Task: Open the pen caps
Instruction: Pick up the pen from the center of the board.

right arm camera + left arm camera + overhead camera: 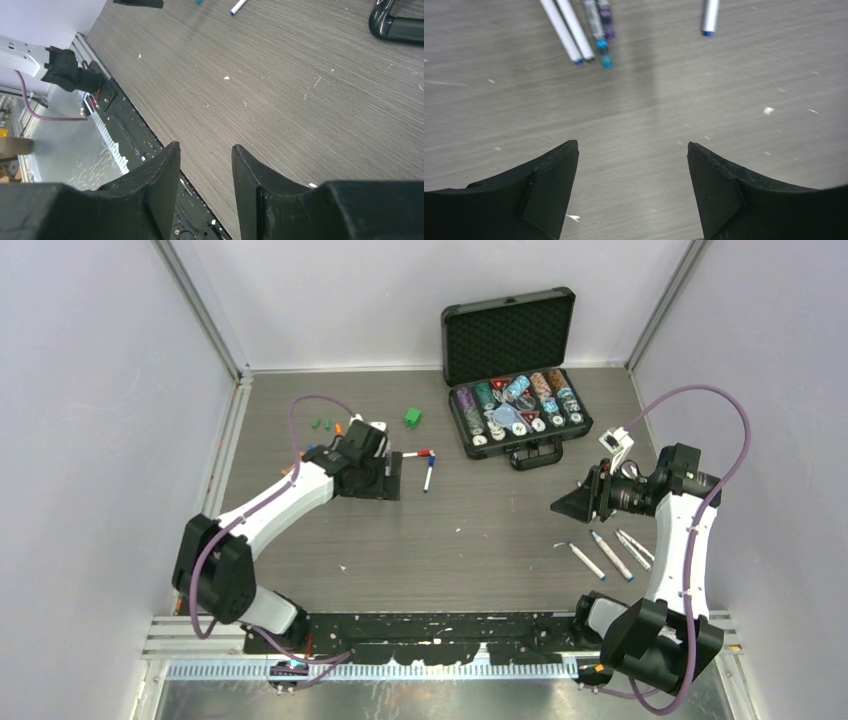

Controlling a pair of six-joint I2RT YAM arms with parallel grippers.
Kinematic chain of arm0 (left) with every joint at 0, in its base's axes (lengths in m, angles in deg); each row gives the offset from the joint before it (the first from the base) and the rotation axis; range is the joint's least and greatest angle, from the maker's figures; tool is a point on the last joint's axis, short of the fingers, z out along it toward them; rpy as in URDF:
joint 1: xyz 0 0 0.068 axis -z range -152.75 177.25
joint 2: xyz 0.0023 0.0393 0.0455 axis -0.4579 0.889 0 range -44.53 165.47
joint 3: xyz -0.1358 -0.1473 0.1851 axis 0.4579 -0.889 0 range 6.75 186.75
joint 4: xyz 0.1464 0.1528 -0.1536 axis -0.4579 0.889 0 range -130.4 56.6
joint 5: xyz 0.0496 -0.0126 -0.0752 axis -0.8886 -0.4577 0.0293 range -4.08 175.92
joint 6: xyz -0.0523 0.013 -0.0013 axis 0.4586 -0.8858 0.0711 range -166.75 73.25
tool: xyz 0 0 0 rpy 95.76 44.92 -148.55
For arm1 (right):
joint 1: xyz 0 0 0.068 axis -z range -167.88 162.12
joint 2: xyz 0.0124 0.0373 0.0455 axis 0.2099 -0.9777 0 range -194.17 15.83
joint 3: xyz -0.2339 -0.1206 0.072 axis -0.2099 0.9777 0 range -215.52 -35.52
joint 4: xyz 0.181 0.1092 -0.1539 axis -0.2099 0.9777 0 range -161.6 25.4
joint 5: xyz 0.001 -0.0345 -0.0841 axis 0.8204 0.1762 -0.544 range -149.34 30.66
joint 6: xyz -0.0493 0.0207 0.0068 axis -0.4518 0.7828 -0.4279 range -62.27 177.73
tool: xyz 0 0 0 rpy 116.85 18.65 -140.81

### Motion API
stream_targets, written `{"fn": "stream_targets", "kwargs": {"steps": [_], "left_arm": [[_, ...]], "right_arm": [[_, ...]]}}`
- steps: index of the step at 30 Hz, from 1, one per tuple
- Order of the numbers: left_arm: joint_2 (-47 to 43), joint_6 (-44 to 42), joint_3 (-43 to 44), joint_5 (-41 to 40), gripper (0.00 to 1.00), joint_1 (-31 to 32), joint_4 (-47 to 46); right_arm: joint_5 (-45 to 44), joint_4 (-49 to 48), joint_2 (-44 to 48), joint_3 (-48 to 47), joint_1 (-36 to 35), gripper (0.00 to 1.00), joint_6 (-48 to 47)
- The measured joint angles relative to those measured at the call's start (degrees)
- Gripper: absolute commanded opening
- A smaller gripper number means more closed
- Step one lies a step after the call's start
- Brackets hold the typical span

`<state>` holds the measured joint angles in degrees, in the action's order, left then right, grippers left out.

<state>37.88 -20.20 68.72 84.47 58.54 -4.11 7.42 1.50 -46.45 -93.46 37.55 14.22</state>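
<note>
Observed from the room: the left arm (pixel 270 505) reaches forward and inward from its base, elbow low, white forearm slanting up to the wrist. The left gripper (pixel 382 485) points down; in the wrist view its jaws stand wide apart and empty, the left fingers (pixel 549 195) dark and wedge-shaped. The right arm (pixel 680 540) rises steeply from its base, then bends at the wrist toward the centre. The right gripper (pixel 568 504) aims leftward and slightly down; the right fingers (pixel 160 185) are parted by a narrow gap, gripping nothing. The two grippers are well apart.
</note>
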Motion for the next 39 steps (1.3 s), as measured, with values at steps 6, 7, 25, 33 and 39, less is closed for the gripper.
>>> {"fn": "stream_targets", "kwargs": {"steps": [6, 7, 25, 33, 39], "left_arm": [[7.61, -2.84, 5.62, -5.84, 0.61, -2.27, 0.72], [9.07, -2.99, 6.84, -5.79, 0.56, -3.39, 0.44], [23.82, -1.25, 13.97, -3.80, 0.31, -11.54, -3.28], [27.02, -1.25, 15.08, -3.39, 0.28, -11.93, -3.72], [27.89, -1.27, 15.85, -3.02, 0.25, -12.31, -3.72]], "right_arm": [[-0.50, -1.25, 0.44, 0.07, -1.03, 0.48, 1.01], [-0.61, -1.33, 0.44, 0.09, -1.11, 0.48, 1.07], [-1.33, -2.38, 1.31, 0.66, -1.86, 0.48, 1.81], [-1.77, -2.45, 1.60, 0.72, -2.25, 0.48, 1.90], [-2.19, -2.64, 1.64, 0.74, -2.47, 0.48, 1.97]]}}
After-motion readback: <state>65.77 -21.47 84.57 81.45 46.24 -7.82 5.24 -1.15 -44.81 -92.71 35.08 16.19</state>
